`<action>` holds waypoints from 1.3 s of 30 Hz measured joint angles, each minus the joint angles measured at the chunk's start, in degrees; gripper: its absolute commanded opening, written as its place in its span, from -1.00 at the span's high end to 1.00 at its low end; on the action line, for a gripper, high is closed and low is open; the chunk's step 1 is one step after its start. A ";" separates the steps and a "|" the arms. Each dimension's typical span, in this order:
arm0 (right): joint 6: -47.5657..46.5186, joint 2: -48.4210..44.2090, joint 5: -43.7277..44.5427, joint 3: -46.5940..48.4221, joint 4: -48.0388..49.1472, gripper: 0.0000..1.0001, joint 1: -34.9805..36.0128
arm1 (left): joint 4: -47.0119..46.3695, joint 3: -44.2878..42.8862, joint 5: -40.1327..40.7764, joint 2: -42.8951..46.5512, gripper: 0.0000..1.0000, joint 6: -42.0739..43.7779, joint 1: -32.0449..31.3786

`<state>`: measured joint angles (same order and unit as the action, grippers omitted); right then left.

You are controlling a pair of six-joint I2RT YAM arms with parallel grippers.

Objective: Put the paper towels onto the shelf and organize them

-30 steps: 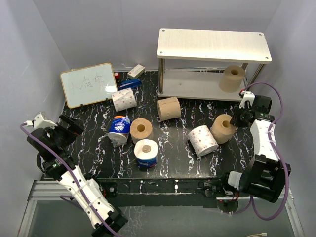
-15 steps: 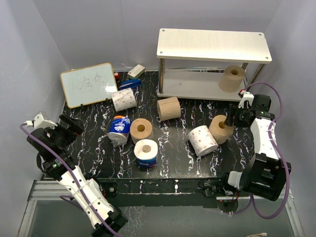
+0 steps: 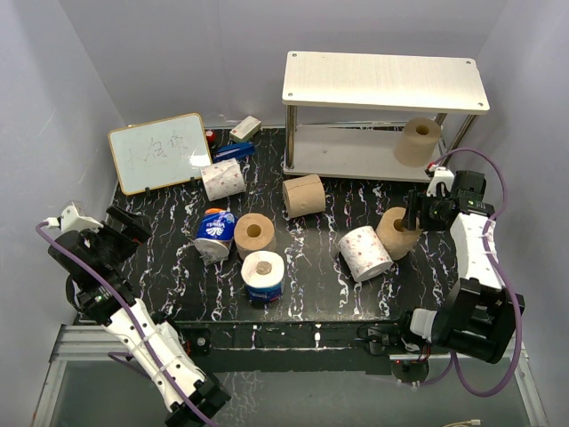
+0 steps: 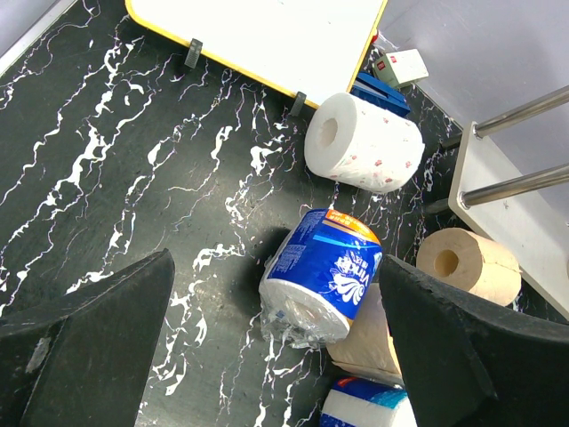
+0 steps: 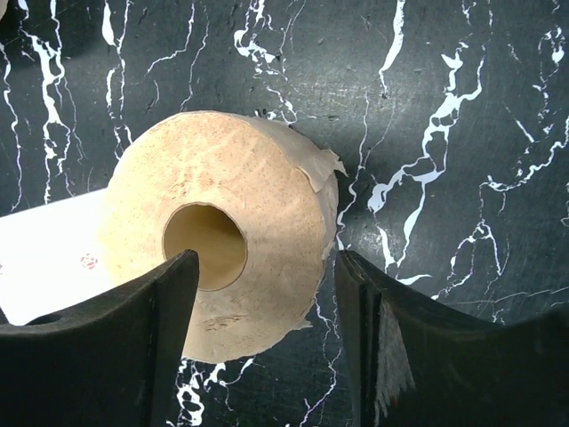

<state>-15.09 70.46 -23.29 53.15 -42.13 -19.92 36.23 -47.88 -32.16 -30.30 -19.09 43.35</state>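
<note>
Tan paper towel roll (image 5: 222,231), upright on its end near the surface's (image 3: 329,294) right edge before the shelf (image 3: 385,82): judged light, soft, crushable; take gently across its curved sides; right gripper (image 5: 265,267) fingers open astride it, left gripper (image 3: 129,229) fingers wide, empty.

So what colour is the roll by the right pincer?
The roll is plain tan-brown. The right wrist view shows it best.

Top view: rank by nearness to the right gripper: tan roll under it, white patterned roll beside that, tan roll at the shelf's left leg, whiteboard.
From the right gripper:
1. Tan-brown paper roll, directly below it.
2. White patterned paper roll, just left.
3. Tan-brown roll, beside the shelf, mid-table.
4. Yellow-framed whiteboard, far left.
</note>
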 measured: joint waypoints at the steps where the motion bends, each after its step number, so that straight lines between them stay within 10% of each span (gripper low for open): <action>1: 0.00 0.00 0.24 0.00 0.09 -0.12 0.00 | 0.00 0.00 0.00 0.00 -0.96 0.00 0.00; 15: 0.72 1.92 2.89 -1.64 2.97 -0.04 1.36 | 0.00 0.00 0.00 0.00 -0.96 0.00 0.04; 25: 1.57 2.73 4.44 -1.66 4.72 1.00 2.03 | 0.00 0.00 -0.02 -0.02 -0.96 0.00 0.04; 39: 21.57 1.55 4.02 3.06 1.11 1.00 2.19 | -0.02 0.00 -0.02 -1.33 -0.96 0.00 0.04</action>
<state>6.48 72.01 -19.27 56.21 -41.01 -17.74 36.21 -47.88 -32.18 -31.64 -19.09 43.40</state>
